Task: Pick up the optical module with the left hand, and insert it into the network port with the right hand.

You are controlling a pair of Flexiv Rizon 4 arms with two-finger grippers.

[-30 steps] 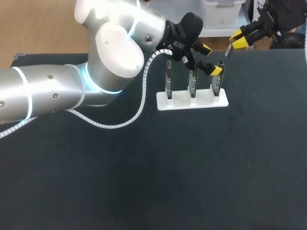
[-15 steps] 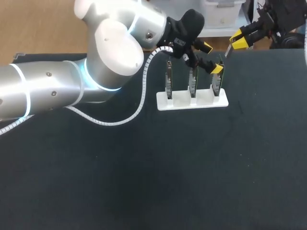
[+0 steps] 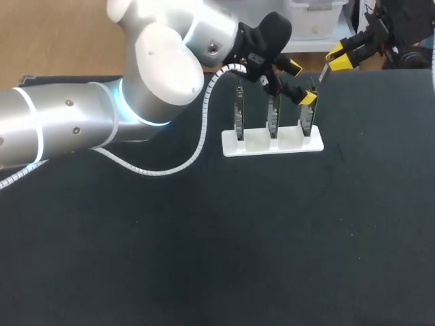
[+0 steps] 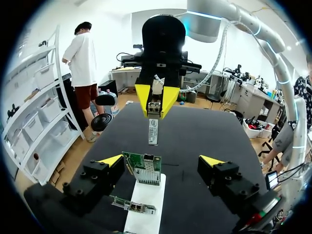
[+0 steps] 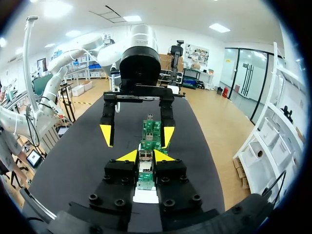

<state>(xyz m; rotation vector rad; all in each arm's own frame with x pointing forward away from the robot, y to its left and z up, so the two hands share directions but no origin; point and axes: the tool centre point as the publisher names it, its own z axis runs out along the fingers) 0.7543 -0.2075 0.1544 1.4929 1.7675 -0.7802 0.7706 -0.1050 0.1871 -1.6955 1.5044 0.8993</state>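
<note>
Three green network cards stand upright in a white holder (image 3: pixel 272 144) at the table's back. My left gripper (image 3: pixel 300 84) is open over the rightmost card (image 3: pixel 307 121). In the left wrist view that card (image 4: pixel 144 168) sits between the spread fingers (image 4: pixel 111 160), nearer one of them. My right gripper (image 3: pixel 338 56) hangs just past the holder, shut on the optical module (image 3: pixel 322 73). Seen from the left wrist, the right gripper (image 4: pixel 156 100) holds the module (image 4: pixel 153 130) pointing down toward the card. In the right wrist view the module (image 5: pixel 145 163) sits between the right gripper (image 5: pixel 145 156), with the card (image 5: pixel 152 132) ahead.
The black table (image 3: pixel 224 244) stretches wide in front of the holder. My left arm (image 3: pixel 81 129) and its white coiled cable (image 3: pixel 197 146) cross the back left. The holder (image 4: pixel 144 204) lies under the left gripper.
The left arm's elbow and upper links have shifted slightly; both grippers and the module stay almost where they were.
</note>
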